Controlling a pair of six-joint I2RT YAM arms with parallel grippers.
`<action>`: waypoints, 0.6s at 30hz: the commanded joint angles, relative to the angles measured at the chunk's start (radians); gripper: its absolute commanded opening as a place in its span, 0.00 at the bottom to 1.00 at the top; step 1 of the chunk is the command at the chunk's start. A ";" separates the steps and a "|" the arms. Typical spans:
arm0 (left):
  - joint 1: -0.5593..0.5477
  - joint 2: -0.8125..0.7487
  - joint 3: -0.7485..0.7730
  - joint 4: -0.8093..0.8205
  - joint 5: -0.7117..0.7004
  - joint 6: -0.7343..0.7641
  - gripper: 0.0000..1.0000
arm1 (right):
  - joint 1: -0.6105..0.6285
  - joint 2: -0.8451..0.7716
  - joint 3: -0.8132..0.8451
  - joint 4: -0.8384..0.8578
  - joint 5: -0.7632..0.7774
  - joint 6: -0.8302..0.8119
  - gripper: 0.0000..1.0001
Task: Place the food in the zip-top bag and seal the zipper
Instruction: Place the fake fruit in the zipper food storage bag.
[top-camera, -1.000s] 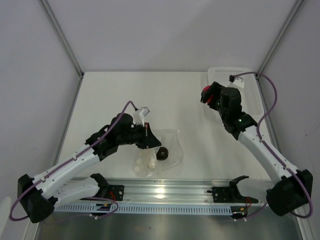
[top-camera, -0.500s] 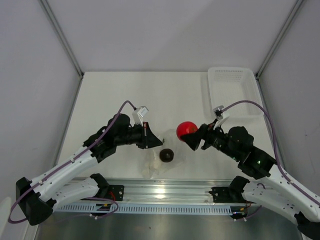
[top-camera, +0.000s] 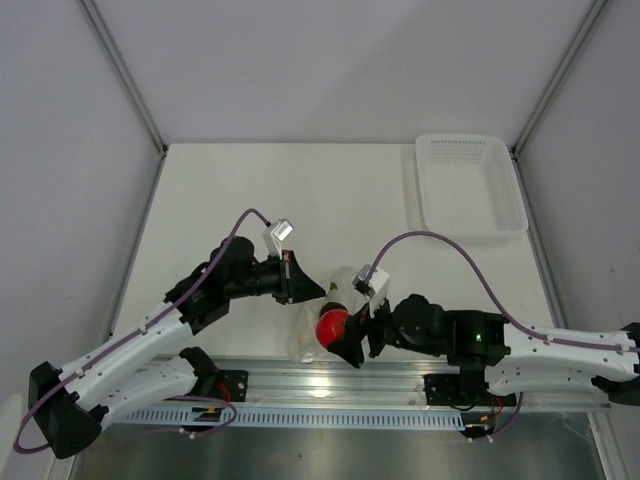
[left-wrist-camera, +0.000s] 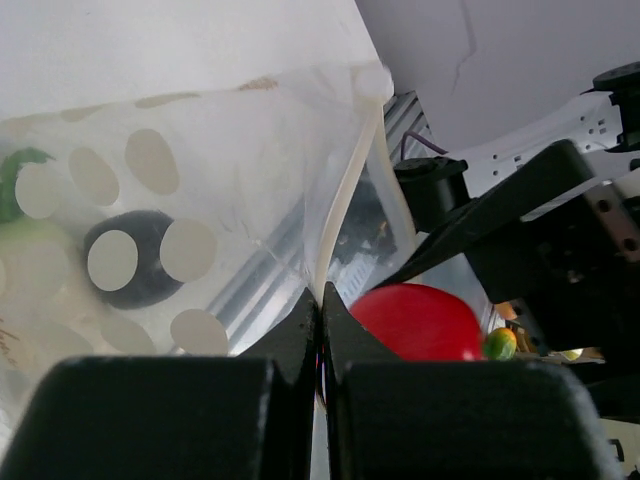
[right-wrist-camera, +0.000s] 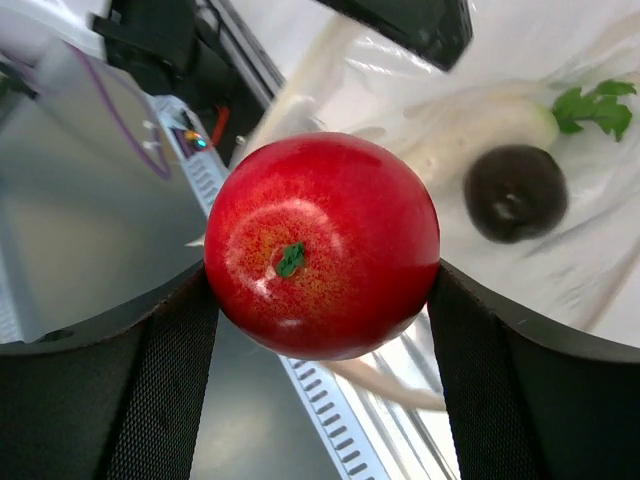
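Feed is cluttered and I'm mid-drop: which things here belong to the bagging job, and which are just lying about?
Job: tomato in the right pincer; zip-top bag, its edge pinched by the left pincer; radish and dark ball already inside it.
Lying about: white basket, far right.

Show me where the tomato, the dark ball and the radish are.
tomato (right-wrist-camera: 322, 245): right wrist view, middle of its red skin.
dark ball (right-wrist-camera: 515, 193): right wrist view, its centre.
radish (right-wrist-camera: 488, 126): right wrist view, white body.
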 joint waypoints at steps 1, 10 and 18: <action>-0.007 -0.050 -0.017 0.058 0.023 -0.027 0.00 | 0.050 0.036 0.033 -0.044 0.155 -0.011 0.06; -0.007 -0.088 -0.047 0.050 0.034 -0.030 0.01 | 0.072 0.034 0.029 -0.035 0.269 0.024 0.56; -0.007 -0.146 -0.078 0.055 0.039 -0.044 0.00 | 0.072 0.128 0.084 -0.053 0.321 0.030 0.89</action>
